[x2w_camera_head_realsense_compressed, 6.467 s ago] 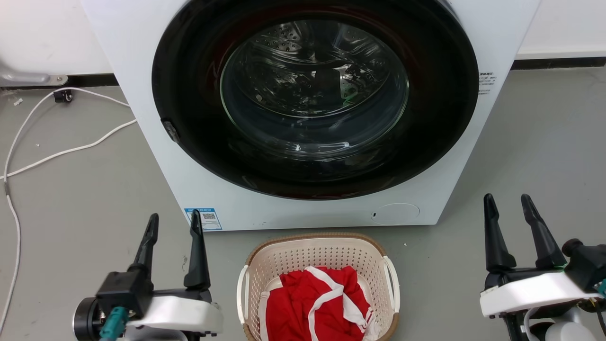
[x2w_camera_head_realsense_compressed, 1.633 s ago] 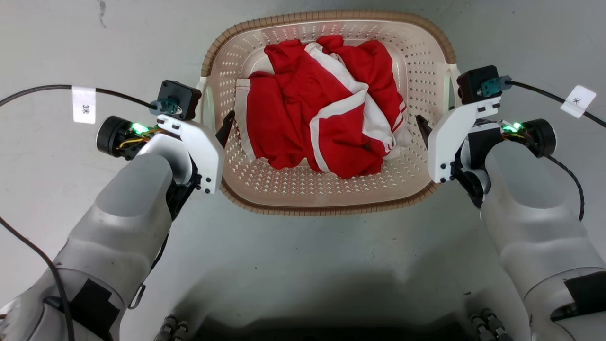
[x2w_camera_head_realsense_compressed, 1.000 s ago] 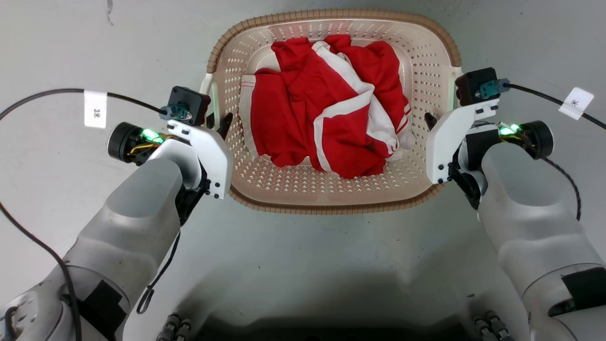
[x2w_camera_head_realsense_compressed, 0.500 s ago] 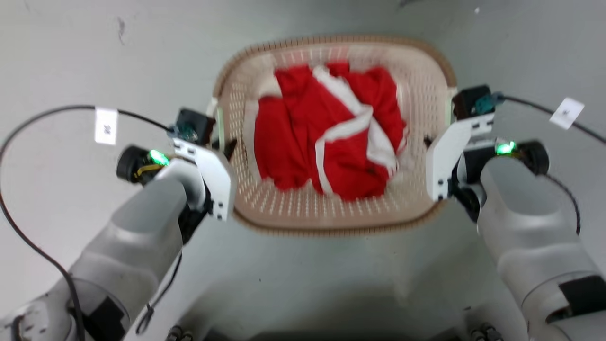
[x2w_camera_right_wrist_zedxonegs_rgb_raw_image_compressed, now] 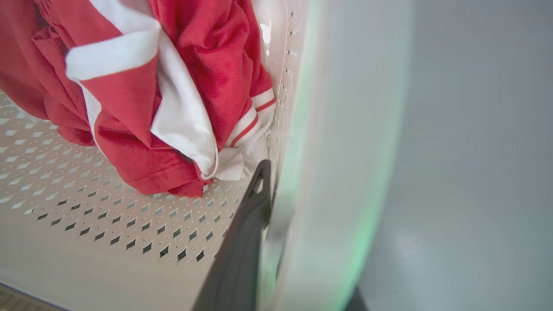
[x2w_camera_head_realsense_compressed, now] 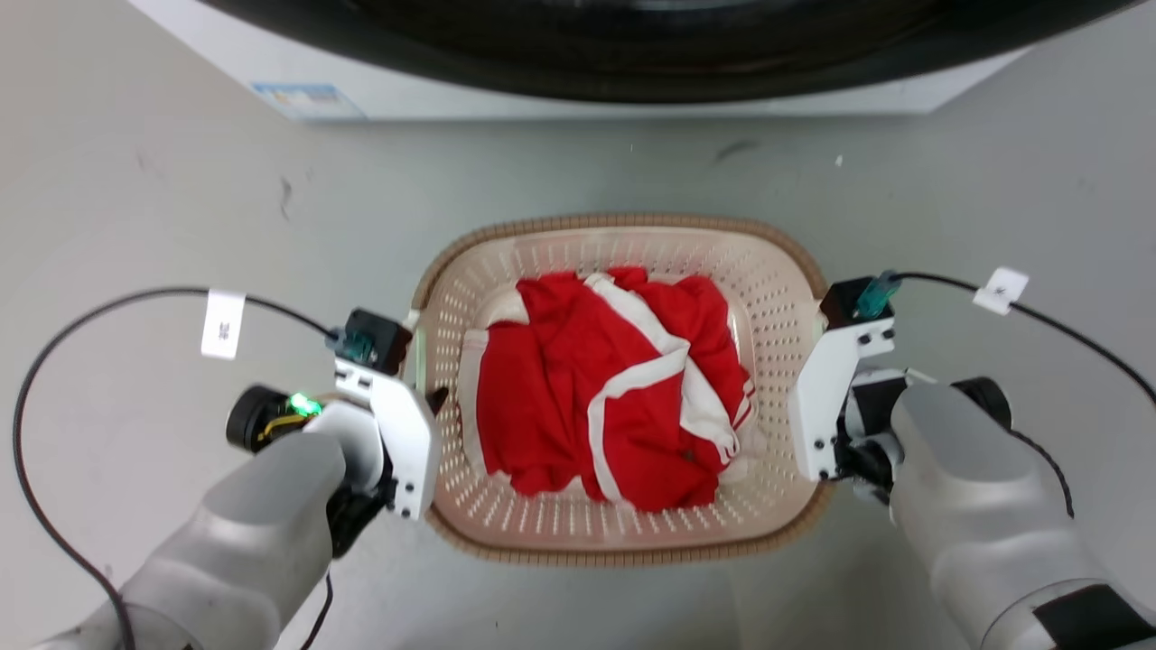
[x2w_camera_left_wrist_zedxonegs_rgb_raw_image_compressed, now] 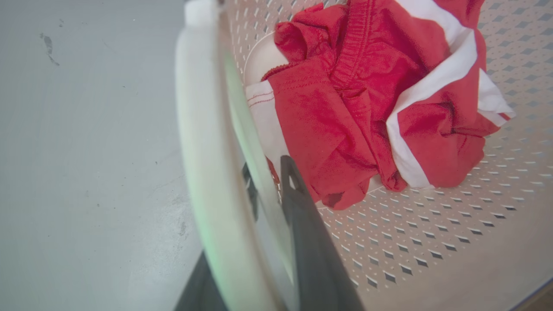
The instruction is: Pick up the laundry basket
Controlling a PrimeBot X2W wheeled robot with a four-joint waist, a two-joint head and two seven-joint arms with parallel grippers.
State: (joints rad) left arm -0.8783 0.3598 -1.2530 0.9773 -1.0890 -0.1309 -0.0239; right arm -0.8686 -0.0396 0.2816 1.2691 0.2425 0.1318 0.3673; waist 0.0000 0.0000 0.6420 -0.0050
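Note:
The cream laundry basket [x2w_camera_head_realsense_compressed: 623, 227] with a brown woven rim sits in the middle of the head view, holding a crumpled red and white garment [x2w_camera_head_realsense_compressed: 614, 397]. My left gripper [x2w_camera_head_realsense_compressed: 426, 397] is shut on the basket's left white handle [x2w_camera_left_wrist_zedxonegs_rgb_raw_image_compressed: 198, 129], one dark finger [x2w_camera_left_wrist_zedxonegs_rgb_raw_image_compressed: 302, 233] inside the wall and the other outside. My right gripper [x2w_camera_head_realsense_compressed: 813, 388] is shut on the right handle [x2w_camera_right_wrist_zedxonegs_rgb_raw_image_compressed: 345, 129] in the same way, with its inner finger [x2w_camera_right_wrist_zedxonegs_rgb_raw_image_compressed: 246, 233] against the perforated wall. I cannot tell whether the basket is off the floor.
The washer's white base [x2w_camera_head_realsense_compressed: 632, 99] and dark door rim run along the top of the head view, just beyond the basket. Black tagged cables [x2w_camera_head_realsense_compressed: 135, 298] loop out from both wrists over the grey floor [x2w_camera_head_realsense_compressed: 163, 181].
The head camera has tilted up, so the washer's base now shows and the basket sits lower in the picture. Both grippers, apart from the basket 6.5 s ago, now clamp its handles.

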